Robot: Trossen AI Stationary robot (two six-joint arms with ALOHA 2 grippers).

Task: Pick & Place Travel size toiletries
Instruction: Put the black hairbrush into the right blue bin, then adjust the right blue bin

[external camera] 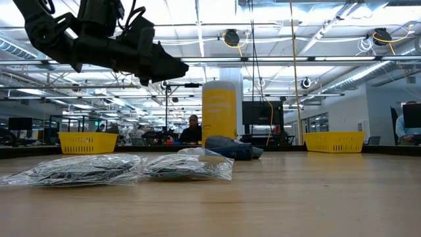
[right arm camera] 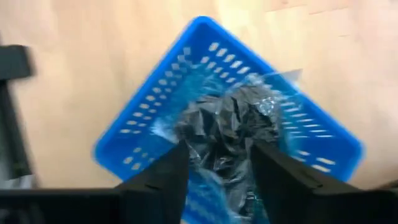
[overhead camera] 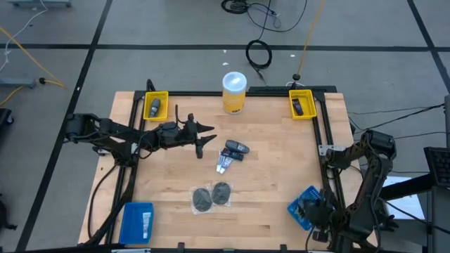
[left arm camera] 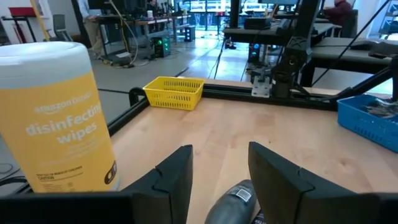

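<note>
Left pincer [overhead camera: 205, 138] hovers above the middle of the worktop [overhead camera: 274, 176], fingers partly open with nothing between them, and its own camera catches a dark stubby container [left arm camera: 233, 200] just below the gap. From above, that makes two dark containers [overhead camera: 235, 150] lying side by side, touching, with two slim white tubes [overhead camera: 223, 166] just beside them. Nearer the front edge, two grey mesh discs [overhead camera: 211, 196] in clear wrap sit next to each other. One yellow wipes jar [overhead camera: 234, 93] stands at the back edge. Two yellow bins, one at the back left corner [overhead camera: 155, 105], one at the back right [overhead camera: 302, 104], each with a dark item inside. Two blue baskets too: front left [overhead camera: 137, 222] and front right [overhead camera: 304, 206]. The right pincer [right arm camera: 216, 163] hangs directly over that front right basket, parted, above crinkled clear-wrapped packets [right arm camera: 230, 121] piled in it.
</note>
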